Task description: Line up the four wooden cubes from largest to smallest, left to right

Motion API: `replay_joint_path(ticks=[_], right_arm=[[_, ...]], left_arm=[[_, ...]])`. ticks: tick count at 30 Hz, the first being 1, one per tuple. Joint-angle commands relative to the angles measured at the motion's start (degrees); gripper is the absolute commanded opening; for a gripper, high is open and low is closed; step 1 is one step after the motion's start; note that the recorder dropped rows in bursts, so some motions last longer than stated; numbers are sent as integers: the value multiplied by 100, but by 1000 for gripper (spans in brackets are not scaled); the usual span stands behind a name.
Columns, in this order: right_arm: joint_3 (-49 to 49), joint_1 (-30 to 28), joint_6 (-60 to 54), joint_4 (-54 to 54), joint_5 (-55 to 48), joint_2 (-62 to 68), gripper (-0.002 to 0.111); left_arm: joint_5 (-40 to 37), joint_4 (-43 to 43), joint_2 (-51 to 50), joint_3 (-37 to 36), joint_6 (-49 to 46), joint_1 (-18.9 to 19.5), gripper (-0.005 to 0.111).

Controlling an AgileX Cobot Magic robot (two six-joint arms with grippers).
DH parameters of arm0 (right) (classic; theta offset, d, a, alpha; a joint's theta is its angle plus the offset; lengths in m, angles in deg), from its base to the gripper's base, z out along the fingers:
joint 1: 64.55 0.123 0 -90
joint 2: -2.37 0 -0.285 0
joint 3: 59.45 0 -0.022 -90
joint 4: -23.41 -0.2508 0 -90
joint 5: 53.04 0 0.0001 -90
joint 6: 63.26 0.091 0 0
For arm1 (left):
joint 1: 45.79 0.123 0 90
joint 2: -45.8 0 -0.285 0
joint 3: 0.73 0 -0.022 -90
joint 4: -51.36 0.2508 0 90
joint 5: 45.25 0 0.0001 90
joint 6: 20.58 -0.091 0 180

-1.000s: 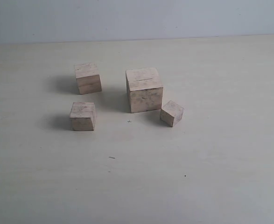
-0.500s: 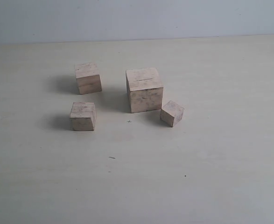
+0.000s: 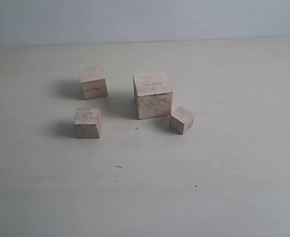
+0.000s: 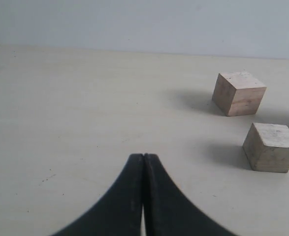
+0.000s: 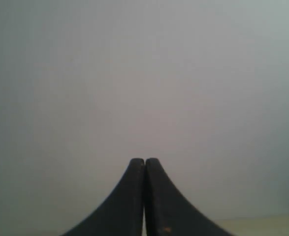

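We're raising the right arm, left gripper (image 4: 143, 160) and right gripper (image 5: 144, 163) pinched together, empty: medium cubes (image 3: 93, 82) are sitting left of the large cube (image 3: 153, 95).

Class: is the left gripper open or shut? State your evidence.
Shut: the left gripper shows its two dark fingers pressed together at the tips, nothing between them.

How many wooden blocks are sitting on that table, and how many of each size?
large wooden cube: 1
medium wooden cubes: 2, the far one and the near one
small wooden cube: 1
Total: 4
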Motion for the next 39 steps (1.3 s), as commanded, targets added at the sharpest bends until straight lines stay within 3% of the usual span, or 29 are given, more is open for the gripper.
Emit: replay_joint_path(ticks=[1,7,14,27,32,35,39], right_arm=[[-975,781,-985,-411,-1318,1145,0],[-1665,1692,-1448,-1349,-3007,2577,0],[-1675,2106,-1448,-1681,-4302,3609,0],[-1665,2106,-1326,-2095,-2918,3960,0],[-1665,2145,-1715,-3389,-3347,4153,0],[-1665,2648,-1400,-2803,-3354,4408,0],[-1665,3636,857,-258,-2647,5018,1]], left_arm=[[71,-8,31,-20,45,10,0],[71,-8,31,-20,45,10,0],[71,-8,31,-20,45,10,0],[71,-8,31,-20,45,10,0],[71,-8,31,-20,45,10,0],[71,-8,31,-20,45,10,0],[71,-8,31,-20,45,10,0]])
